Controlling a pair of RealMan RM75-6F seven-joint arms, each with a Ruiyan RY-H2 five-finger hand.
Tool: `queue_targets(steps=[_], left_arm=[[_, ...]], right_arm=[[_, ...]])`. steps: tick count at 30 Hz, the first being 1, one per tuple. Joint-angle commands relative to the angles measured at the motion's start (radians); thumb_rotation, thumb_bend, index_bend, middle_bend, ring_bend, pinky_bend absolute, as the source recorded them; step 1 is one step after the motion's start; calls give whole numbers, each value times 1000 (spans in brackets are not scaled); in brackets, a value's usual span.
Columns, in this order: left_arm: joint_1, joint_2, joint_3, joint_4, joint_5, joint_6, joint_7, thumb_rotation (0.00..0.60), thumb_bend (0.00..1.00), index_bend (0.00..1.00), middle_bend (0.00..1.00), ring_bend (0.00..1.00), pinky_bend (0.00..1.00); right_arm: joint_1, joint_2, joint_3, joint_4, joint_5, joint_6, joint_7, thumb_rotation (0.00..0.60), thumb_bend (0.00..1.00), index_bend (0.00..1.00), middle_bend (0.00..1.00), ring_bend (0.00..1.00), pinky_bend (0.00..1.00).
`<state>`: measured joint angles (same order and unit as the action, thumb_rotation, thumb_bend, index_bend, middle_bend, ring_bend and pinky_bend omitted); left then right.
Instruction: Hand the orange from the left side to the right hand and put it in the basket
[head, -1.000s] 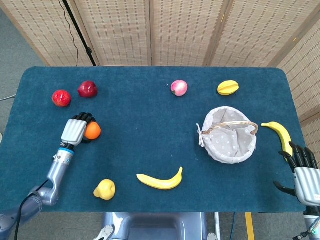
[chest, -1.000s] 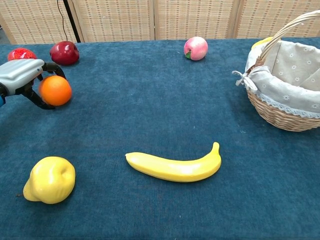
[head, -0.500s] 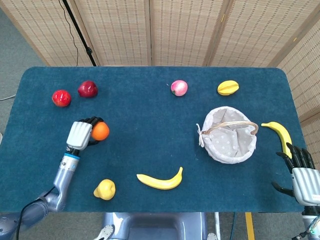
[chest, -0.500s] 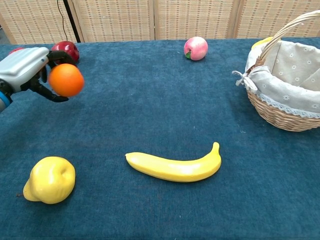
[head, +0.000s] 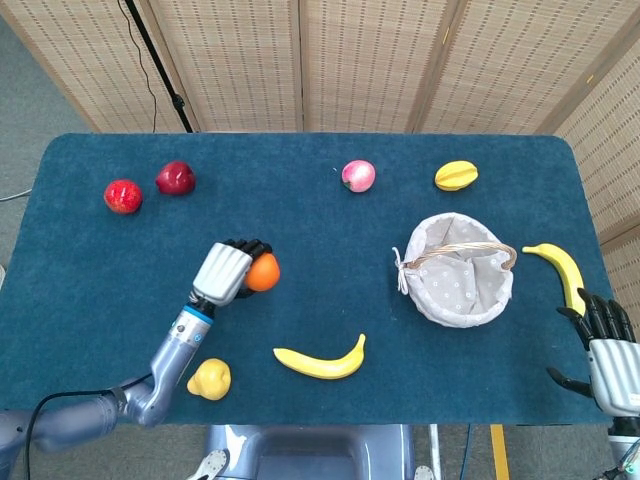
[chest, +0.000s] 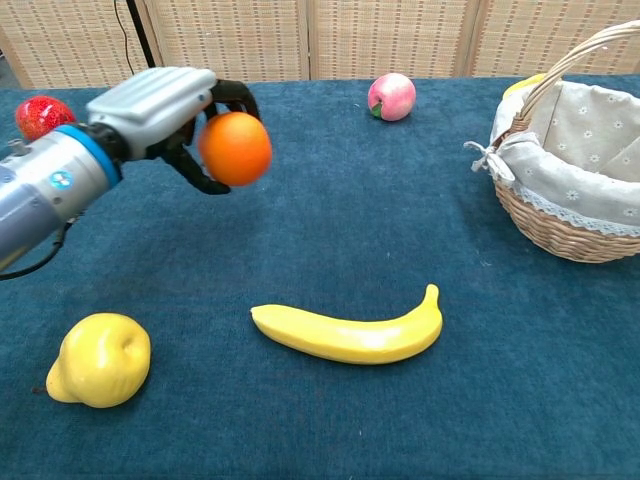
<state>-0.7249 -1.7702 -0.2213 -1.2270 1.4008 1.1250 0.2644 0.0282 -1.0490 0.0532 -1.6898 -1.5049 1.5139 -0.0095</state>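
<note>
My left hand holds the orange in its curled fingers, lifted above the blue table left of centre. The wicker basket with a pale cloth lining stands on the right side, well apart from the orange. At the table's near right corner my right hand hovers with fingers spread and nothing in it; the chest view does not show it.
A yellow banana lies below the orange, a yellow pear-like fruit to its left. Red fruits sit far left, a peach and yellow fruit at the back, another banana beside the basket.
My left hand has lifted the orange off the table and carried it rightward toward the middle. The right hand has barely shifted.
</note>
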Motion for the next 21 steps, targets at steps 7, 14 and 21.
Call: queue_targets(steps=[7,14,21], left_arm=[[-113,-143,-45,112,-62,-127,-16,600,300,723,586,478,564],[-157,-237,-37,208,-73,-178,-58,600,301,723,586,476,564],[-185,-318,-19,321,-77,-226,-116,600,287,693,575,450,563]], right_arm=[[-22,18,-1,-5,-4,34,24,600,0,218,43,0,0],[-26,25,-1,-4,-8,41,37,600,0,219,44,0,0],[-31,30,-1,-10,-19,52,41,600,0,219,43,0,0]])
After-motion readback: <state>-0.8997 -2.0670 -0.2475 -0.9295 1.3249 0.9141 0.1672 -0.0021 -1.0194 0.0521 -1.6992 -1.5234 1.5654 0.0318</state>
